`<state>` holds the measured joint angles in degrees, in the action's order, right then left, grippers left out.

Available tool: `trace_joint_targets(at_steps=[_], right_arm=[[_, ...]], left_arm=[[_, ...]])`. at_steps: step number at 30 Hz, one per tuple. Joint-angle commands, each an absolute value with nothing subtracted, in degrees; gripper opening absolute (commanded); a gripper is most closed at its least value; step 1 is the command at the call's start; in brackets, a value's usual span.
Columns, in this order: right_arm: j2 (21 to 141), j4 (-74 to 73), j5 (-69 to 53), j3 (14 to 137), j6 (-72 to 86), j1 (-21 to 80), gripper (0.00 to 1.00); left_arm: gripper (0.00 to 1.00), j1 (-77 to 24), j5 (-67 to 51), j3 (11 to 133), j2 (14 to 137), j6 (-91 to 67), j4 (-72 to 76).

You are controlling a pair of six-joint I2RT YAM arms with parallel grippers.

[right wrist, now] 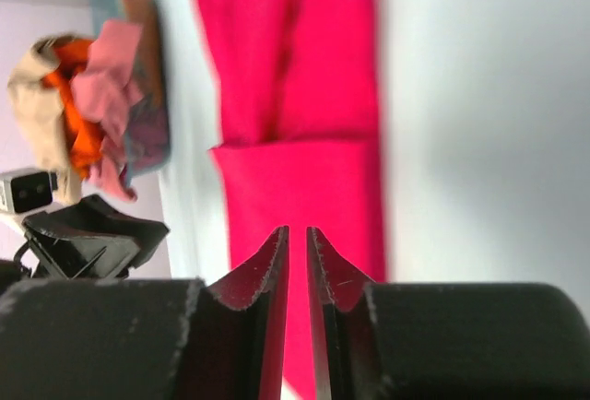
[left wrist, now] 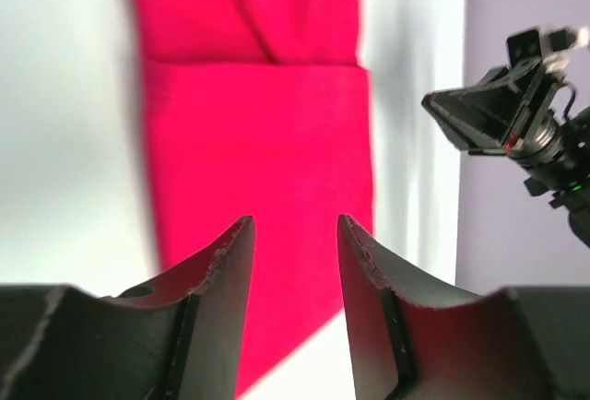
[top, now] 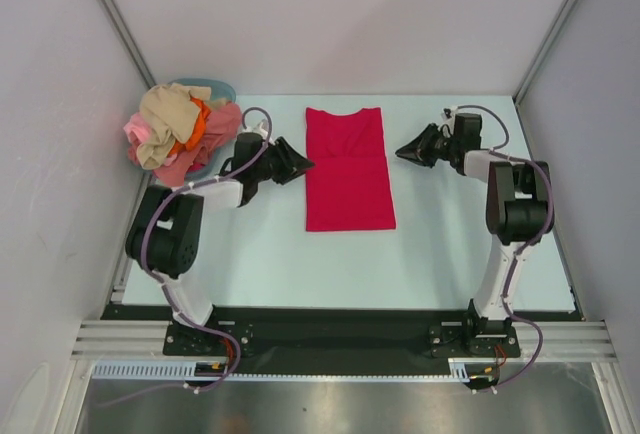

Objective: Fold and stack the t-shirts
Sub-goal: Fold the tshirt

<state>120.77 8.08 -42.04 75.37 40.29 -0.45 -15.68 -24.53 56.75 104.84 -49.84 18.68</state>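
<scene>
Tabletop (top: 450,244) flanks crimson t-shirt (top: 348,169) both sides; left end effector (top: 308,164) part-open, right end effector (top: 400,154) near-closed.

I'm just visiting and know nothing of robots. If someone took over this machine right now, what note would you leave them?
Left pincer: open, empty, beside the red t-shirt.
Right pincer: nearly shut, empty, on its other side.
Done: the red one lies flat in the middle, sides folded in.
To do: probably fold it shorter, then fold and stack the pile of t-shirts at the far left.
</scene>
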Motion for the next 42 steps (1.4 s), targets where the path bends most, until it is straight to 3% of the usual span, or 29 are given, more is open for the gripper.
trace_joint_targets(at_steps=[1, 6, 14, 19, 27, 28, 29, 30, 32, 35, 39, 42], right_arm=[[112.0, 8.4, -41.3, 69.7, 38.5, 3.8, 0.19], [111.6, 13.9, -44.4, 63.5, 40.4, 10.1, 0.21], [112.9, 21.9, -46.0, 50.6, 41.0, 7.7, 0.21], [105.8, 16.6, -44.0, 41.3, 34.9, 3.8, 0.20], [90.5, 8.6, -40.7, 40.3, 34.1, 7.8, 0.21], [89.0, 7.0, -39.7, 40.4, 34.4, 8.1, 0.24], [87.1, 6.2, -36.1, 39.7, 35.3, 8.3, 0.38], [82.8, 5.5, -33.7, 39.0, 35.9, 8.2, 0.44], [78.6, 3.5, -27.4, 36.0, 40.0, 7.5, 0.51], [71.4, 6.8, -20.3, 29.0, 46.7, 8.7, 0.55], [65.4, 13.2, -9.8, 21.4, 59.8, 13.2, 0.64], [63.5, 15.5, -2.2, 18.1, 63.6, 17.7, 0.65]], left_arm=[[0.47, -20.1, -22.8, 52.7, 99.9, -46.9, 18.5], [0.45, -23.6, -24.7, 47.5, 103.9, -50.3, 25.1], [0.43, -22.9, -23.9, 40.4, 108.0, -49.0, 26.3], [0.43, -22.7, -23.7, 33.8, 99.9, -46.7, 23.8], [0.45, -24.1, -24.4, 31.7, 86.4, -47.9, 18.8], [0.46, -24.1, -23.3, 31.6, 83.8, -48.2, 17.5], [0.47, -24.1, -21.9, 31.4, 82.3, -48.9, 15.5], [0.50, -24.1, -19.5, 29.5, 80.6, -51.1, 15.6], [0.60, -24.3, -17.0, 26.6, 75.2, -54.6, 18.0], [0.68, -27.1, -9.3, 19.4, 70.5, -64.5, 24.1], [0.65, -33.2, -1.2, 12.9, 71.0, -79.0, 29.4], [0.62, -35.3, 2.5, 12.0, 74.8, -84.2, 34.5]])
